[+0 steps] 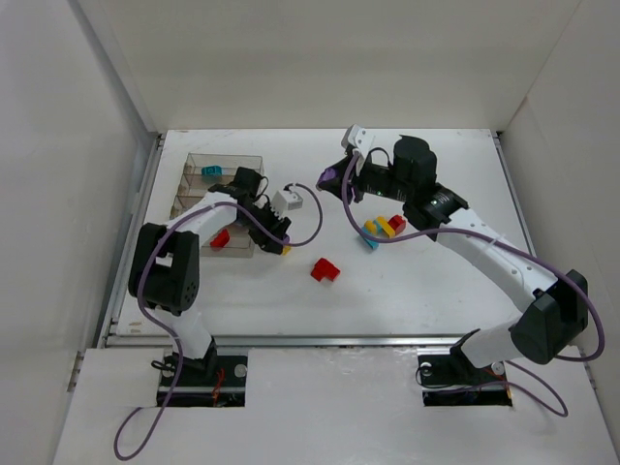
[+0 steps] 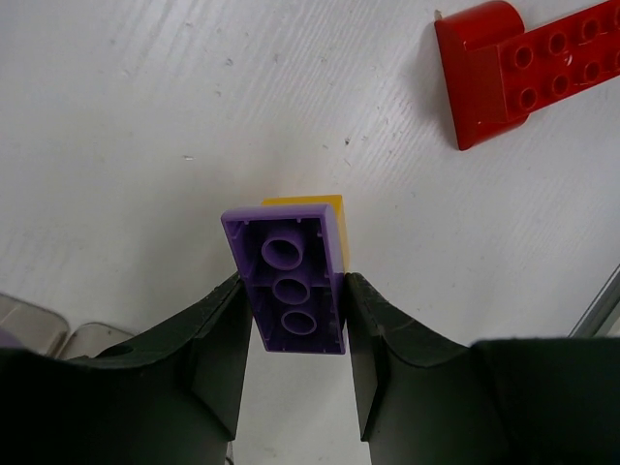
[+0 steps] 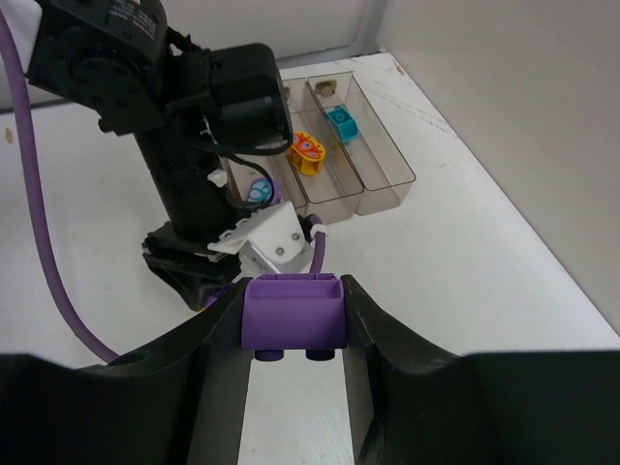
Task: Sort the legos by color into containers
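Observation:
My left gripper [image 2: 294,295] is shut on a purple lego [image 2: 289,281] seen from its hollow underside, with a yellow lego [image 2: 320,205] stuck behind it, just above the table. In the top view this gripper [image 1: 279,240] is next to the containers [image 1: 194,184]. My right gripper [image 3: 291,295] is shut on another purple lego [image 3: 292,315], held in the air at mid table [image 1: 332,177]. A red lego [image 1: 325,269] lies loose on the table. A yellow, teal and red cluster [image 1: 383,229] lies under the right arm. One compartment holds a teal lego [image 3: 341,124], another a yellow one [image 3: 308,153].
The left arm's black wrist [image 3: 194,145] stands between my right gripper and the containers [image 3: 387,179]. A red lego [image 1: 220,238] shows at the containers' near end. White walls close in the table on the left, back and right.

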Controlling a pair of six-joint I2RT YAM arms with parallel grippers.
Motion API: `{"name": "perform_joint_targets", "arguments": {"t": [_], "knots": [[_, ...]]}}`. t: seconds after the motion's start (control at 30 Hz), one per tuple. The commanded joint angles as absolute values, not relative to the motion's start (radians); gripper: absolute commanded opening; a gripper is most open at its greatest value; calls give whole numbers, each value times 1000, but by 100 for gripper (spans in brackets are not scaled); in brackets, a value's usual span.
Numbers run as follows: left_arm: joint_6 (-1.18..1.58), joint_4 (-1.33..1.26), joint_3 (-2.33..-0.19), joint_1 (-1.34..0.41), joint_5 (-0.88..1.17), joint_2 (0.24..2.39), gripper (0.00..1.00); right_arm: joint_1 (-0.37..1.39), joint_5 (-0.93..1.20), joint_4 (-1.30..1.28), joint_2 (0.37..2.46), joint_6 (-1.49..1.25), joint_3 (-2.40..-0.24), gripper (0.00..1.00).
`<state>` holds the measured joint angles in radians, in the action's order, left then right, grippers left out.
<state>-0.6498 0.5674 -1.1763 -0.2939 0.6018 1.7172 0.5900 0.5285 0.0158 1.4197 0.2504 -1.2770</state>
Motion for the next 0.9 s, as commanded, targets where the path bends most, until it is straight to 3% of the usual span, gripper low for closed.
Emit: {"name": "perform_joint_targets", "arguments": {"t": [0.0, 0.3, 0.67, 0.8, 0.87], "knots": [[-661, 563, -1163, -299, 640, 1733, 32, 586, 518, 81, 1378, 238, -1284, 0], [-690, 572, -1196, -299, 640, 1706, 62, 586, 518, 81, 1378, 238, -1284, 0], [-957, 595, -1325, -318, 638, 1481, 65, 549, 445, 81, 1345, 169, -1330, 0], [-1020, 257, -1287, -327, 583, 1312, 69, 540, 410, 81, 1335, 98, -1373, 0], [-1046, 50, -1160, -340, 540, 1229, 78, 540, 410, 81, 1335, 49, -1390, 0]]}}
